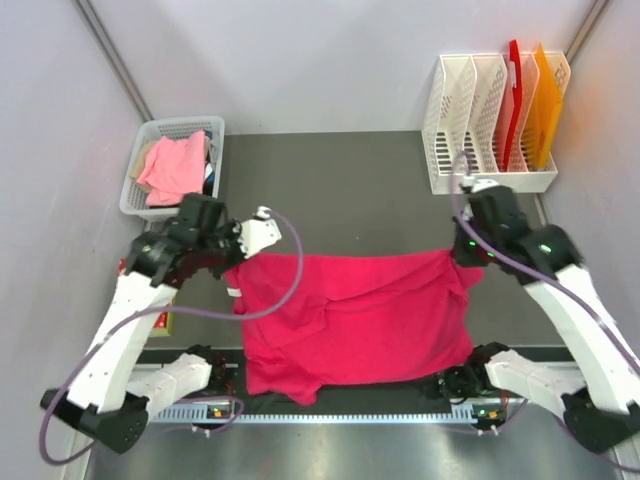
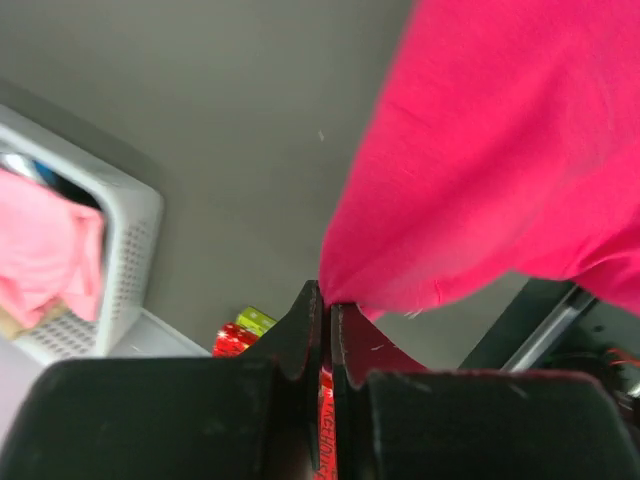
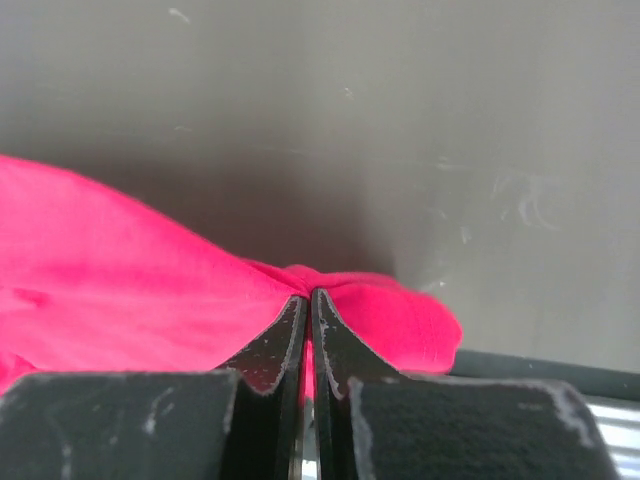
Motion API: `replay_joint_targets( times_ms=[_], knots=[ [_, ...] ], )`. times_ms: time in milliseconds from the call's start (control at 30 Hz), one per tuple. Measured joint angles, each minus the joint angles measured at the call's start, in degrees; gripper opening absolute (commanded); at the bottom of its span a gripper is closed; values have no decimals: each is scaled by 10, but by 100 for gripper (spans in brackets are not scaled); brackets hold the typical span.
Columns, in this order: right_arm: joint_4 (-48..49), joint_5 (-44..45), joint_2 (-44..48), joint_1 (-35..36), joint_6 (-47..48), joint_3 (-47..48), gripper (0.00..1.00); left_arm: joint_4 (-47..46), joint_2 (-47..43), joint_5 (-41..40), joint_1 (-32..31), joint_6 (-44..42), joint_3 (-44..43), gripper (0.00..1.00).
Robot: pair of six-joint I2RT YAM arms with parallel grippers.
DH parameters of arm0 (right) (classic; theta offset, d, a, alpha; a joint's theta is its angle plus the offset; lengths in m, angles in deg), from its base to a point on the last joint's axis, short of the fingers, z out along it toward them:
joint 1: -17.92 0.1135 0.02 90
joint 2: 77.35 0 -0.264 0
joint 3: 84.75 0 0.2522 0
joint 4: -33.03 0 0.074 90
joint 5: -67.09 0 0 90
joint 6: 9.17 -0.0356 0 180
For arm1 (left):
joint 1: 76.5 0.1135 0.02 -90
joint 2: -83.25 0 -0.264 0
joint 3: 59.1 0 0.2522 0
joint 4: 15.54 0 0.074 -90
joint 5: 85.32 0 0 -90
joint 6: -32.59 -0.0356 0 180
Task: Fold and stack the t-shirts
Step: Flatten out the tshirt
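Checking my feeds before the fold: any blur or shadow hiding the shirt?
Top external: evenly lit, sharp, magenta t-shirt clear. Left wrist: cloth soft, blurred near the left tool. Right wrist: right tool sharp, dark shadow on the table behind the cloth.

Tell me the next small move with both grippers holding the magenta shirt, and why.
The left gripper and right gripper are each shut on a far corner of the magenta t-shirt, whose near hem seems to hang past the table's near edge. I'd probably draw both away from the bases together, cloth taut, to pull it fully onto the table.
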Motion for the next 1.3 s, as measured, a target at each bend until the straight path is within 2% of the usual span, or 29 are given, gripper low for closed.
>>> replay_joint_targets(
  times_ms=[100,200,267,400,500,767,1000,1067,1100,1167,1200,1233,1300],
  knots=[
    [74,12,-78,-12,5,-77,0,-78,27,-32,2,-33,124,0],
    [125,14,-142,-38,9,-106,0,-140,87,-51,17,-59,173,0],
    [159,17,-179,-57,15,-107,0,-186,155,-65,38,-71,163,0],
    [214,24,-230,-85,29,-106,0,-240,299,-95,84,-77,78,0],
    [237,29,-254,-90,37,-104,0,-274,373,-113,104,-82,20,0],
    [288,28,-324,-99,47,-98,0,-308,441,-137,109,-86,-31,0],
    [296,26,-420,-116,51,-27,1,-317,478,-147,109,-86,-48,0],
    [296,24,-455,-124,53,9,6,-322,489,-154,109,-85,-56,0],
    [295,23,-473,-127,53,28,20,-326,495,-158,109,-85,-59,0],
    [295,22,-508,-133,54,64,46,-339,510,-170,109,-85,-65,30],
    [294,22,-521,-135,52,78,60,-345,519,-177,109,-83,-68,54],
    [294,24,-543,-139,59,103,67,-349,529,-187,109,-83,-73,96],
    [293,26,-557,-146,58,118,78,-356,546,-204,110,-85,-82,99]
  ],
)
